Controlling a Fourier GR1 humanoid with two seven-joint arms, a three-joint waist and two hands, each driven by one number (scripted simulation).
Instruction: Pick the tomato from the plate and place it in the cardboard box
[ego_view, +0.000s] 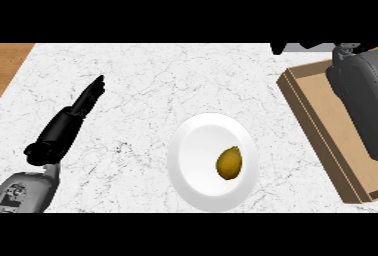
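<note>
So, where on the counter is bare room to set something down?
Bare marble lies between the left hand and the plate, and above the plate toward the far edge. It is crowded at the right: the right hand hangs over the cardboard box.

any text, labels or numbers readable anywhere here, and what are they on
None: no readable text shows.
White plate: plain, no marking.
Yellow-brown item on it: no label or sticker.
Cardboard box: bare brown walls, no print showing.
Left hand, open at the view's left: black, no lettering.
Right arm over the box: dark, no lettering.
Marble counter: only veining.
</note>
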